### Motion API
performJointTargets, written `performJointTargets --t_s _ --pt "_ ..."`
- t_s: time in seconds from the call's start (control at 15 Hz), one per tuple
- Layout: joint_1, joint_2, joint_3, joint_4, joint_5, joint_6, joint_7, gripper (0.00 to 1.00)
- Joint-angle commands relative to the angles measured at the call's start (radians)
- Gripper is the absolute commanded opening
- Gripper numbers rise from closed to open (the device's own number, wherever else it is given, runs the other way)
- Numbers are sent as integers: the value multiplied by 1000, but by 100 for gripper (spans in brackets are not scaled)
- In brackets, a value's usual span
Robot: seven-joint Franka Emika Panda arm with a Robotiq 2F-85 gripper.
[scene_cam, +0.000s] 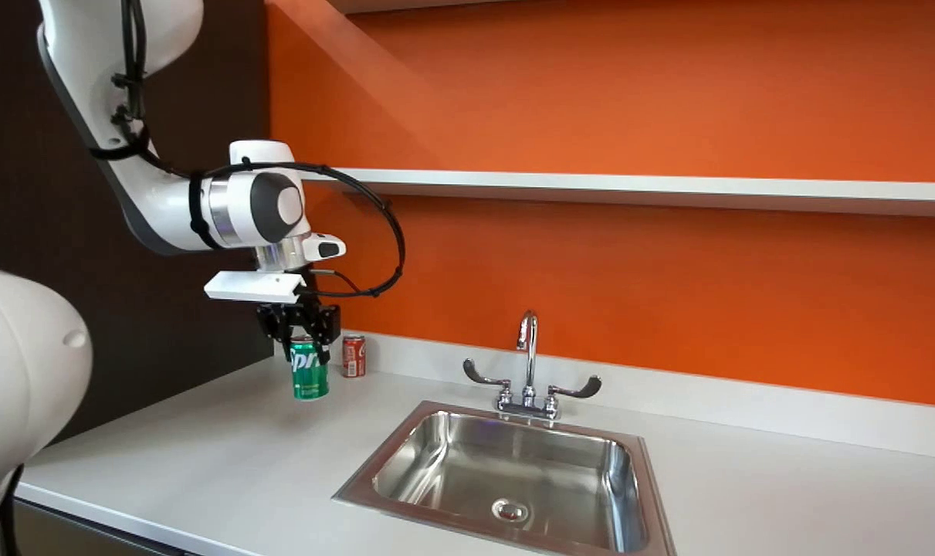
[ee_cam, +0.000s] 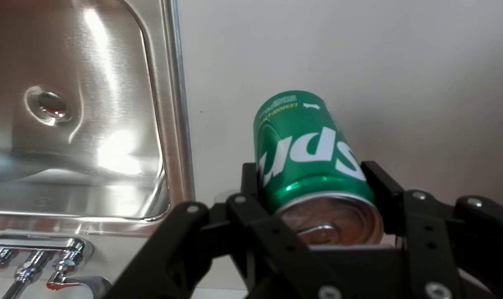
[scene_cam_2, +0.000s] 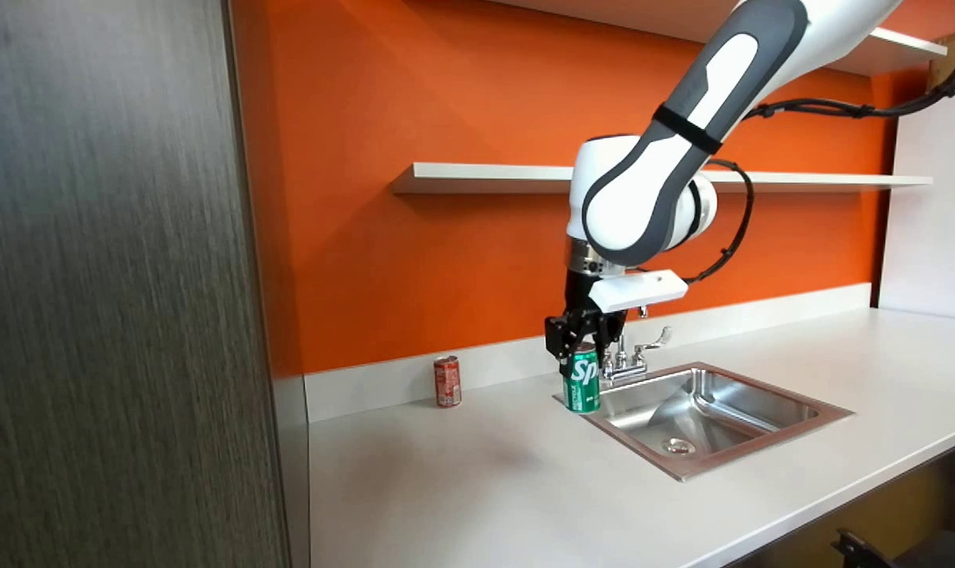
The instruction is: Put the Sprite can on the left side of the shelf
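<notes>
Black gripper [scene_cam: 306,357], jaws clamped high on green cylindrical Sprite can [scene_cam: 310,380], presumably leaving base free for long white shelf [scene_cam: 629,185], two o'clock in an exterior view.

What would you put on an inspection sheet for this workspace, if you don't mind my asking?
Surface: white countertop around a steel sink; a dark speck shows in the wrist view.
Job's things: Sprite can roughly upright, apparently raised off the countertop; not yet on the shelf.
Clutter: red can standing on the countertop near the backsplash.
Fingers: closed on the Sprite can, one on each side.
Cables: black cable strapped along the arm, looping out beside it.
Surroundings: orange wall, faucet, dark panel.
</notes>
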Motion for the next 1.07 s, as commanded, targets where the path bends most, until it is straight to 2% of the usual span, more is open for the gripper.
performJointTargets --t_s 0.0,0.6,1.0 --pt "-32 -151 52 -16 55 -143 -23 38" --pt "-69 -446 63 43 73 -369 -38 38" --pt "-78 -528 71 171 69 -439 -72 38"
